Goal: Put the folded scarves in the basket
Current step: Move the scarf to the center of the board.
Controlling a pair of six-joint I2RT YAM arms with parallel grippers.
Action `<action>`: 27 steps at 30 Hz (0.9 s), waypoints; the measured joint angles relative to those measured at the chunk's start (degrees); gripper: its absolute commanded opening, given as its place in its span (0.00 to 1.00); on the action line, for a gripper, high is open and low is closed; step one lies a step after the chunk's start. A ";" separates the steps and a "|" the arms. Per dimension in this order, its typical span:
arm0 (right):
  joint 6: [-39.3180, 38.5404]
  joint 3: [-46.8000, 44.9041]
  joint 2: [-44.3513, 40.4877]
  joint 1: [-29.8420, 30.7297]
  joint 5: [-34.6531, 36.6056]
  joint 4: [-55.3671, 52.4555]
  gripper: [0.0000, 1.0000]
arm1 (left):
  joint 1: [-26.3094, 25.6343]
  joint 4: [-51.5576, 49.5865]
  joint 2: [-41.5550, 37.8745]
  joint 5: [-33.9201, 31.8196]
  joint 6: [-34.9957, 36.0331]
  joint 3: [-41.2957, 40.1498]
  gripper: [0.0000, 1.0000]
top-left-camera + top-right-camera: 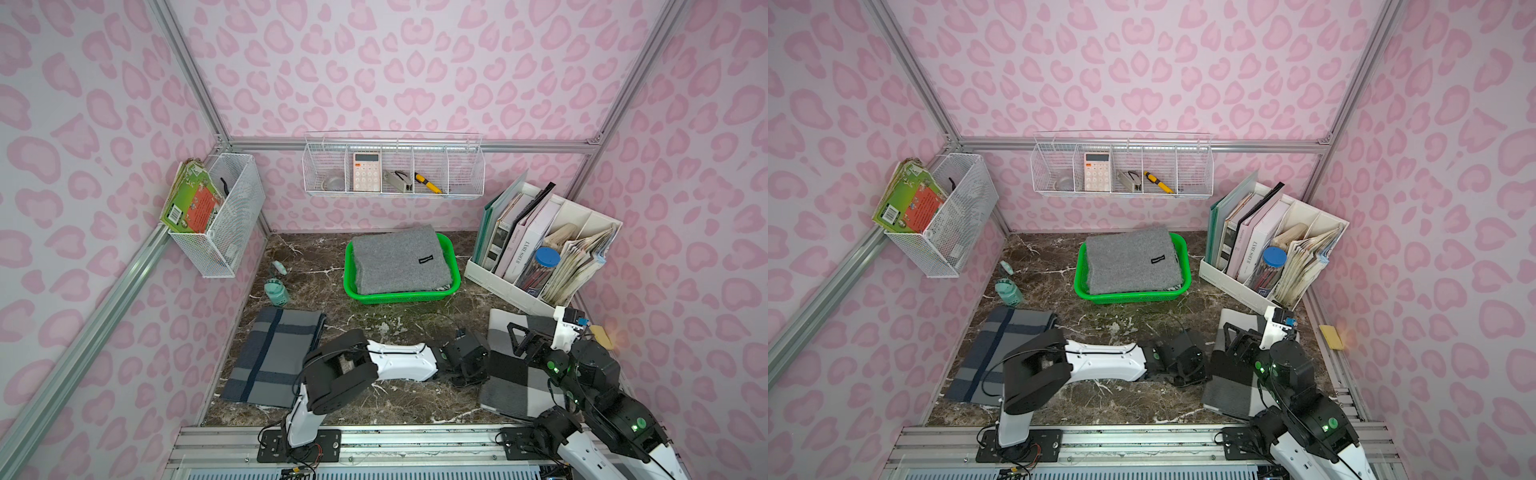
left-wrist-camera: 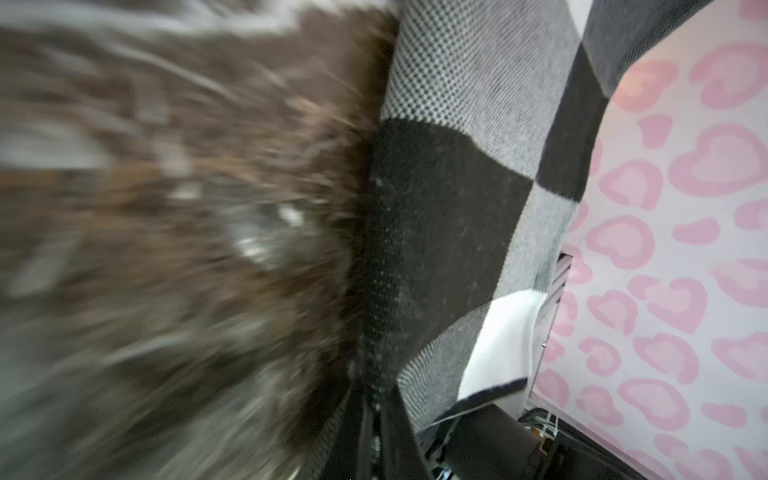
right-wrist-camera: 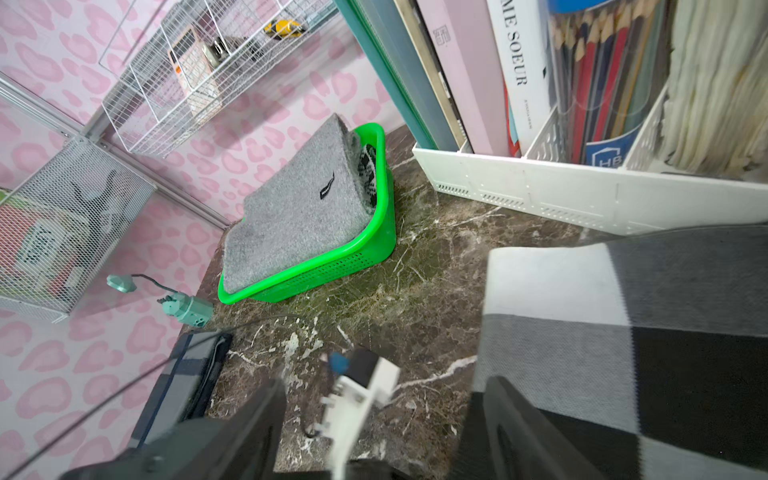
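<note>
Top views show your left gripper (image 1: 478, 374) stretched across the brown marble-patterned tabletop (image 1: 395, 399) to the left edge of the black, white and grey checked folded scarf (image 1: 509, 390). The scarf lies flat at the front right, apart from the bright green perforated plastic basket (image 1: 399, 296) at the rear middle. The left wrist view, blurred over the marble, shows that gripper's fingers (image 2: 399, 436) pressed together, with the scarf's edge caught between them. Your right gripper (image 3: 386, 384) hangs over the rear part of the same scarf with its fingers spread wide, one above bare marble and one above the cloth. Whether your left gripper touches down on the tabletop cannot be told; your right one is well clear of it. A folded plain grey felt-like scarf with a small black label (image 1: 395, 259) fills the basket, a patterned cloth showing beneath it at one end. A blue-grey plaid folded scarf (image 1: 270, 357) lies flat at the front left, just beside a small mint-green device (image 1: 277, 292). A white slotted file organiser (image 1: 494, 284) holding books and a pencil jar stands right of the basket.
</note>
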 measured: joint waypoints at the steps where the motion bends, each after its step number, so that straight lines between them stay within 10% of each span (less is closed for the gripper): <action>1: 0.00 -0.59 0.59 0.04 -0.46 0.61 0.78 | 0.79 -2.49 -4.00 -2.03 0.70 -2.40 0.40; 3: 0.02 -1.90 1.90 0.04 -1.77 2.03 0.78 | 1.73 -8.35 -10.97 -6.75 1.62 -5.92 0.78; 6: 0.26 -4.42 4.70 0.04 -3.65 5.31 0.77 | 2.64 -19.78 -21.99 -14.56 1.64 -10.14 0.86; 16: 0.33 -8.70 20.33 2.19 -7.74 16.11 0.74 | 2.32 -35.23 -45.92 -24.98 -4.61 -24.46 0.81; 27: -1.79 -11.91 34.49 3.10 -5.55 26.25 0.66 | -4.81 -22.69 -31.93 -22.91 -8.13 -21.68 0.72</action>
